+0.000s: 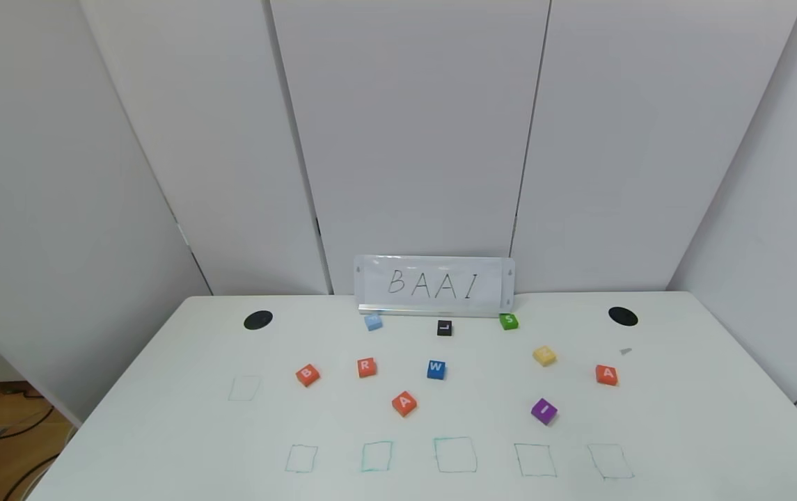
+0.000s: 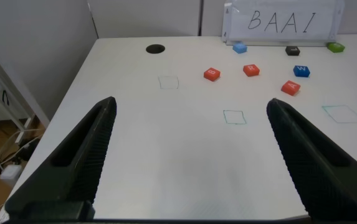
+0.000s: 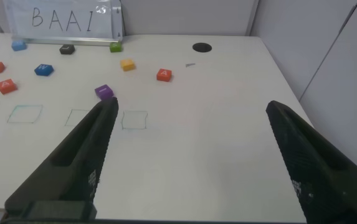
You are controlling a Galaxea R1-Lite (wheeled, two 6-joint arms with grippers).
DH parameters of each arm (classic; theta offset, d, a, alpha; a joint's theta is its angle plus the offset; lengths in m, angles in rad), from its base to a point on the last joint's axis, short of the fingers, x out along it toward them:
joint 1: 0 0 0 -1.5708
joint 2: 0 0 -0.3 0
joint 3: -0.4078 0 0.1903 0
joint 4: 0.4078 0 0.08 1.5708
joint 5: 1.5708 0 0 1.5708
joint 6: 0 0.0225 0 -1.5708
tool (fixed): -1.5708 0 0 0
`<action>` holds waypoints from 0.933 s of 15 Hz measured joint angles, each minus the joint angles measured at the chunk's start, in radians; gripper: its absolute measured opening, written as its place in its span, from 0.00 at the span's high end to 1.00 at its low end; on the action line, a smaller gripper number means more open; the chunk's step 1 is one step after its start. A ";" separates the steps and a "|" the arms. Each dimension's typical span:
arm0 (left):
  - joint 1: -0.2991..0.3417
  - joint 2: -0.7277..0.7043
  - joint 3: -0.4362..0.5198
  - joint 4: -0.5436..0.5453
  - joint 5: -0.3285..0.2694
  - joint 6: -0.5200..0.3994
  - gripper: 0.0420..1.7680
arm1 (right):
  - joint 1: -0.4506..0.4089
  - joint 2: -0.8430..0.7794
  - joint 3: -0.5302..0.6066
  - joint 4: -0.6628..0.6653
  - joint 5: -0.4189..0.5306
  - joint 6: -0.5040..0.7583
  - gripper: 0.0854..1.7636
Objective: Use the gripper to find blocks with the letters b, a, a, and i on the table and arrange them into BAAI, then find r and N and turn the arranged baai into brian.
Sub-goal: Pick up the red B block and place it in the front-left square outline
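head: high, forward-down | wrists: low, forward | shared: table (image 1: 683, 390)

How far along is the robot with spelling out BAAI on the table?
Nothing is placed yet: the green outlined squares hold nothing. The B, both A blocks and the purple I lie scattered, as does the R. Both the left gripper and right gripper are open, holding nothing. All picking and arranging remains.

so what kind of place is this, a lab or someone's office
Most likely a lab test area, not an office. Plain white partition panels wall in a white table marked with green marker squares. Lettered blocks lie scattered before a handwritten BAAI sign.
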 joint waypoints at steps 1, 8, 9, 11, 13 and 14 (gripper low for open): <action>0.000 0.000 0.000 0.000 -0.001 0.004 0.03 | 0.000 0.000 0.000 0.000 0.000 0.000 0.03; 0.000 0.033 -0.134 0.024 -0.039 0.010 0.03 | 0.000 0.006 -0.073 0.156 -0.002 -0.011 0.03; 0.000 0.057 -0.157 0.025 -0.044 0.010 0.03 | 0.000 0.017 -0.101 0.166 -0.002 -0.011 0.03; -0.001 0.119 -0.201 0.017 -0.047 0.010 0.03 | 0.002 0.063 -0.152 0.169 -0.005 -0.011 0.03; -0.007 0.192 -0.251 0.015 -0.048 0.010 0.03 | 0.003 0.132 -0.209 0.164 -0.006 -0.011 0.03; -0.008 0.236 -0.284 0.014 -0.048 0.010 0.03 | 0.005 0.180 -0.241 0.159 -0.005 -0.011 0.03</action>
